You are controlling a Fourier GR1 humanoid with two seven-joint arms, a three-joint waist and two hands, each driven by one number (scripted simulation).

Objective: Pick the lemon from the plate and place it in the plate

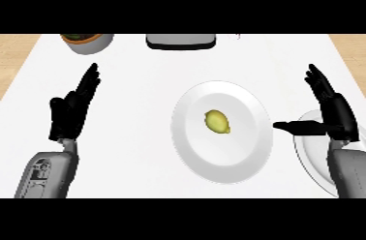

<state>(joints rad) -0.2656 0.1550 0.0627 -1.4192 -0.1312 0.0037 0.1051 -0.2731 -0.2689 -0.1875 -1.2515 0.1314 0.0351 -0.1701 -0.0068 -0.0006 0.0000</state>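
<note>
The right hand [330,111] is at the right side of the view, fingers straight and pointing up the counter, thumb sticking out sideways toward the middle. It's holding nothing. It sits over the inner edge of a second white plate [309,152], which is mostly covered by the hand and the grey forearm and also runs off the right edge, so you only get a sliver of it.

The thumb tip ends just beside the rim of the big white plate [243,152] in the middle, not quite touching as far as I can tell. The lemon [217,121] lies right around the center of that plate, yellow-green, with its little nub pointing down-right. Nothing is touching it.

Over on the far side, the left hand [71,111] is resting open with fingers up, well apart from the plates.

The counter [136,79] is plain white with wood-colored strips showing at both upper corners. At the top edge there's a grey bowl [89,43] with something dark green inside, cut off so I can't say what it is. Next to it is a dark and grey boxy thing [180,41], also cropped and hard to identify.
</note>
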